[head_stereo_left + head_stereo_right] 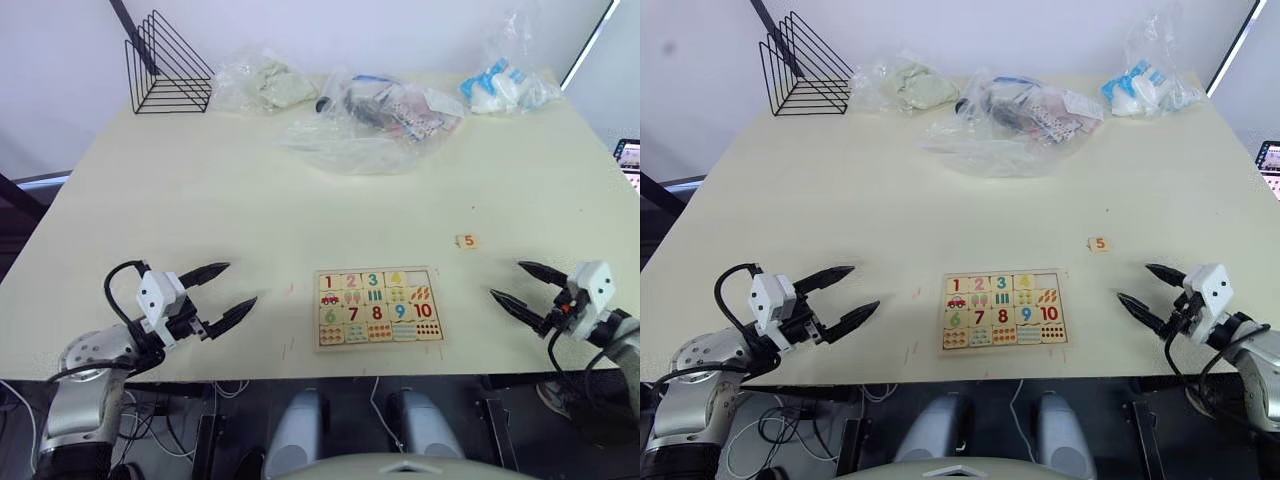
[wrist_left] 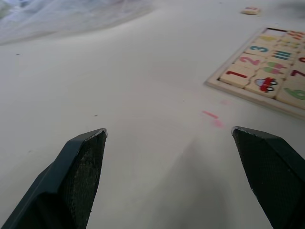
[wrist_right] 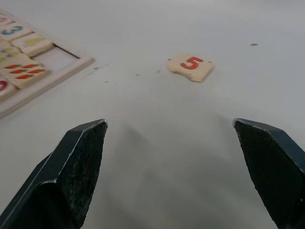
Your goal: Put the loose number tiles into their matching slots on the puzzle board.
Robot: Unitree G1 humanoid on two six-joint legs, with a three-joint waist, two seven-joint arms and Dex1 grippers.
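Note:
The puzzle board (image 1: 380, 346) lies near the table's front edge, midway between my two grippers. Its top row holds tiles 1, 2, 3 and 4, and the fifth slot (image 1: 421, 277) at the right end is empty. One loose number tile, a red 5 (image 1: 467, 241), lies on the table just beyond the board's right corner. In the right wrist view the 5 tile (image 3: 191, 66) sits ahead of my fingers, with the empty slot (image 3: 62, 55) off to one side. My left gripper (image 1: 241, 283) is open, left of the board. My right gripper (image 1: 506, 279) is open, right of the board and nearer than the tile.
A black wire rack (image 1: 168, 65) stands at the back left. Clear plastic bags (image 1: 370, 115) with assorted contents lie across the back of the table, one more at the back right (image 1: 505, 85). Bare tabletop lies between the bags and the board.

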